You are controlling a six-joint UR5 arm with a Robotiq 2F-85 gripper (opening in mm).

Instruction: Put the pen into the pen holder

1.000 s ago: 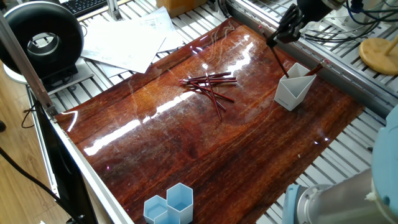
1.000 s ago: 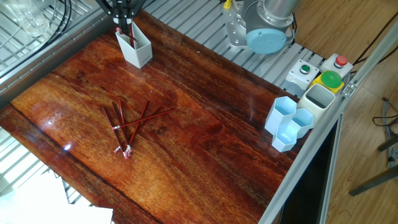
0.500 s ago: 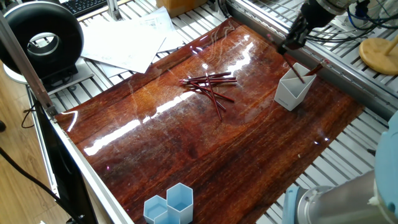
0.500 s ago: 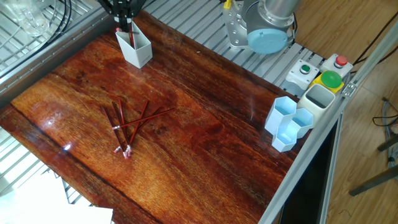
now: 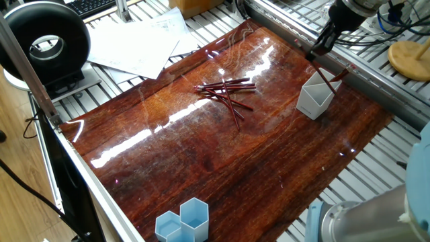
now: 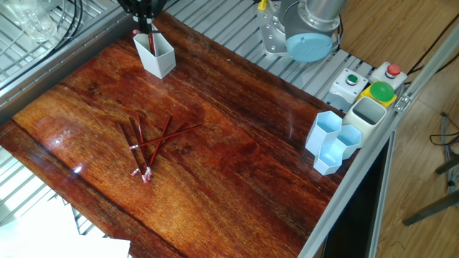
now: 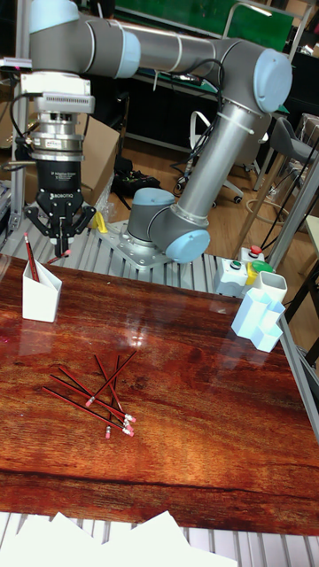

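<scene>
The pen holder (image 5: 313, 101) (image 6: 161, 61) (image 7: 39, 298) is a small white angular cup at the far end of the wooden board. My gripper (image 5: 314, 54) (image 7: 60, 246) hangs just above it, shut on a red pen (image 5: 322, 74) that slants down from the fingertips over the cup, its lower end still outside the opening. In the tall fixed view only a short red piece of this pen (image 7: 56, 259) shows under the fingers. A second red pen (image 5: 340, 73) (image 7: 31, 257) leans inside the cup. In the other fixed view the gripper (image 6: 145, 20) is cut off by the top edge.
Several loose red pens (image 5: 228, 94) (image 6: 147, 140) (image 7: 93, 394) lie crossed mid-board. Light blue hexagonal cups (image 5: 183, 222) (image 6: 331, 143) (image 7: 257, 323) stand at the opposite edge, near a button box (image 6: 369, 86). Papers (image 5: 134, 44) lie beyond the board.
The gripper has carried the pen to the right. Its lower end was not inside the cup's opening and still isn't.
</scene>
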